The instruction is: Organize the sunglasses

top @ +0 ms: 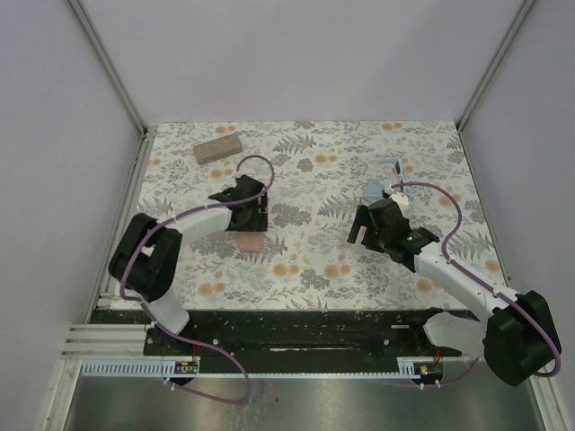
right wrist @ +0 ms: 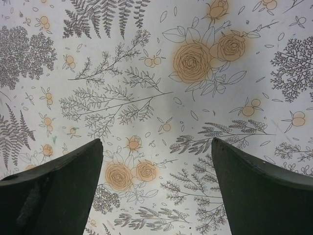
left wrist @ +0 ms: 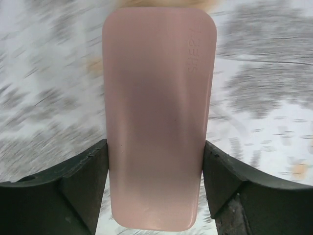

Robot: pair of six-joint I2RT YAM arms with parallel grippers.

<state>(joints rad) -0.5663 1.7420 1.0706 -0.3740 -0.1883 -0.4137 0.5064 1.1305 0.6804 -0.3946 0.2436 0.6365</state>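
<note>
Where the sunglasses are cannot be told from these views. The pink case (left wrist: 156, 98) is held closed in the left gripper and moving with it over the floral tablecloth (right wrist: 122, 58) left of centre. The left gripper (left wrist: 155, 144) straddles its far half, both fingers set against its long edges in what looks like a grip. A tan case (top: 218, 148) lies well apart at the far left, and a light blue cloth (top: 373, 187) sits just beyond the right gripper (right wrist: 156, 142), whose jaws stand wide apart over bare cloth, holding nothing. The step in hand seems to be securing the pink case. Next it probably needs steadying or opening, with the right arm fetching the pair.
</note>
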